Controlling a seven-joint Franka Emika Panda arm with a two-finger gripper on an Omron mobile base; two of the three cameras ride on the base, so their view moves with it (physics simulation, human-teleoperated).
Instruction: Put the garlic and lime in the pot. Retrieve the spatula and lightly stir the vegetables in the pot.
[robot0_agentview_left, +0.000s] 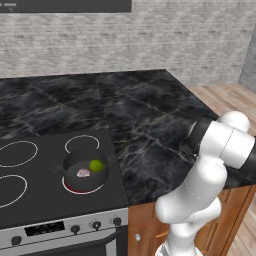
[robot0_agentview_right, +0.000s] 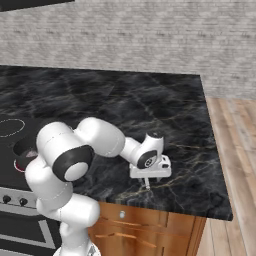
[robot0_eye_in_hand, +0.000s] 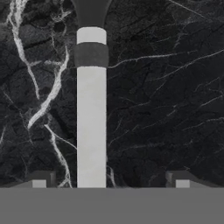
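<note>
Open fingers over the spatula (robot0_eye_in_hand: 91, 118)
Garlic (robot0_agentview_left: 83, 173) and lime (robot0_agentview_left: 95, 165) sit in the pot (robot0_agentview_left: 75, 161); gripper (robot0_eye_in_hand: 110, 180) hovers above the worktop (robot0_agentview_right: 150, 110).

Bare black counter (robot0_eye_in_hand: 166, 87) flanks the spatula (robot0_eye_in_hand: 91, 127) lying between the wide-apart pincer (robot0_eye_in_hand: 110, 180) tips.

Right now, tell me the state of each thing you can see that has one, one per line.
garlic: lying in the pot.
lime: in the pot, beside the garlic.
pot: upright on the front right stove ring, no lid.
spatula: flat on the black marble counter, handle between the open fingertips, not gripped.
gripper: open, low over the counter near its front edge.
</note>
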